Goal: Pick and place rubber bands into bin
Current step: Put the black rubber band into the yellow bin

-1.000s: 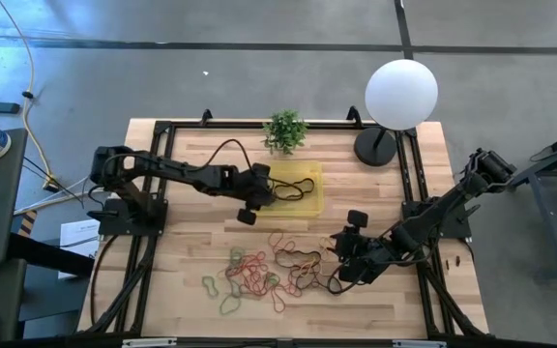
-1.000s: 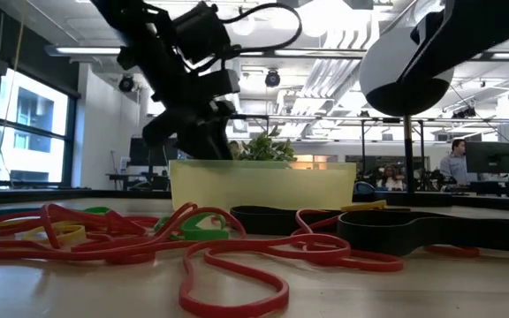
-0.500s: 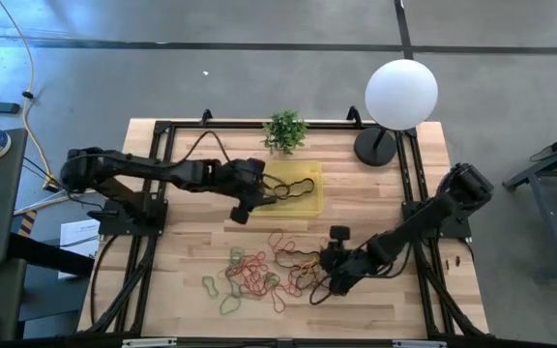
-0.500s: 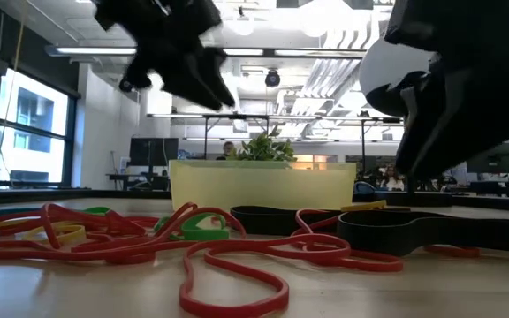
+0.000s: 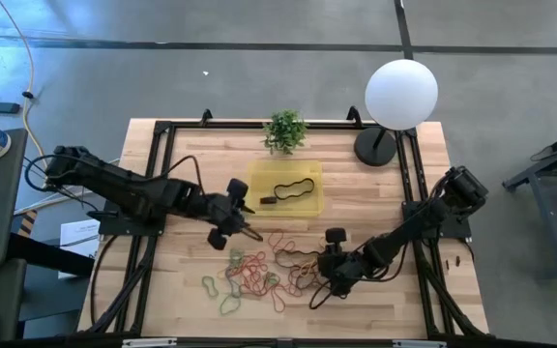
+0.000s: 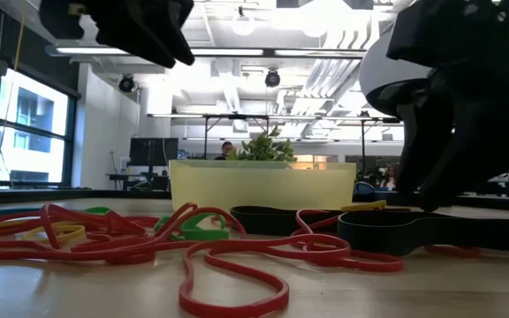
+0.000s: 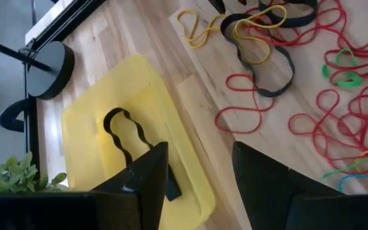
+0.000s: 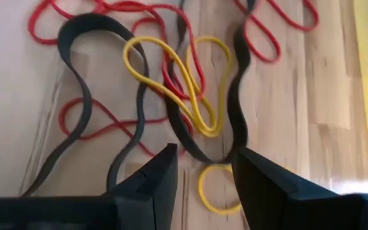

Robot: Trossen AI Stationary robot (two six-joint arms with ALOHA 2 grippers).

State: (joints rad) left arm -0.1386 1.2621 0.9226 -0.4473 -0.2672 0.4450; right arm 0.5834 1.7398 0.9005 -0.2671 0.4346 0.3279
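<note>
Many rubber bands (image 5: 264, 271), red, green, yellow and black, lie tangled on the wooden table's near middle. The yellow bin (image 5: 286, 187) stands behind them, and one black band (image 7: 125, 133) lies flat on its floor. My left gripper (image 7: 200, 148) hangs open and empty above the table, just to the near left of the bin (image 7: 94, 121). My right gripper (image 8: 204, 153) is open, low over the right end of the pile. Its fingers stand on either side of a bend of a wide black band (image 8: 200, 150), with a yellow band (image 8: 190, 96) just ahead.
A small potted plant (image 5: 285, 130) stands behind the bin. A white globe lamp (image 5: 401, 94) is at the far right corner. Black frame rails (image 5: 153, 193) run along the table's left and right sides. Bare wood (image 5: 395, 300) shows at the near right.
My left gripper has drawn back from over the bin, rising and going toward the table's near-left; the black band stays lying in the bin. My right gripper has sunk and gone a little toward the table's left, down over the pile of bands.
</note>
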